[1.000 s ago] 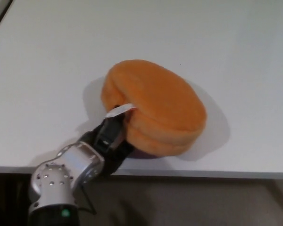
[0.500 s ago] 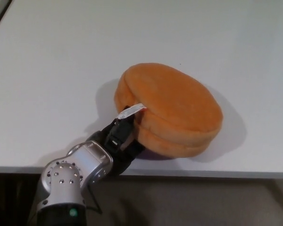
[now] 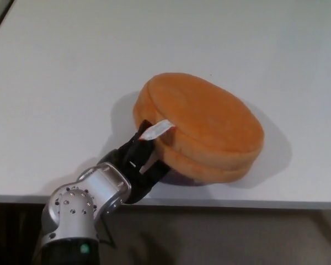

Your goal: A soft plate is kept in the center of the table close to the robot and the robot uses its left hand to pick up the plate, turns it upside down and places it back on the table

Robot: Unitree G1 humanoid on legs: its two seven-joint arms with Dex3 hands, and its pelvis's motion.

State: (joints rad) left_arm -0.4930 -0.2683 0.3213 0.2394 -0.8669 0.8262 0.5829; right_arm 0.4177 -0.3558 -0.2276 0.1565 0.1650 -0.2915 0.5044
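Even, soft overhead light. White table (image 3: 71, 66) bright, no hard glare. Orange plate (image 3: 201, 124) casts diffuse shadows both sides, suggesting several sources. Image slightly soft, grainy; below table edge dark.

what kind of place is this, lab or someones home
Probably a lab or test bench, though little shows: a bare white table, a lone orange plush plate as a prop, and the robot's left hand on its rim.

We see the plate (image 3: 201, 128) on the table (image 3: 55, 72) near its front edge, just right of centre | left hand (image 3: 140, 160) at the plate's front-left rim, touching it | a tag (image 3: 157, 130) on that rim, just above the hand | forearm reaching in from the lower left, below the table edge
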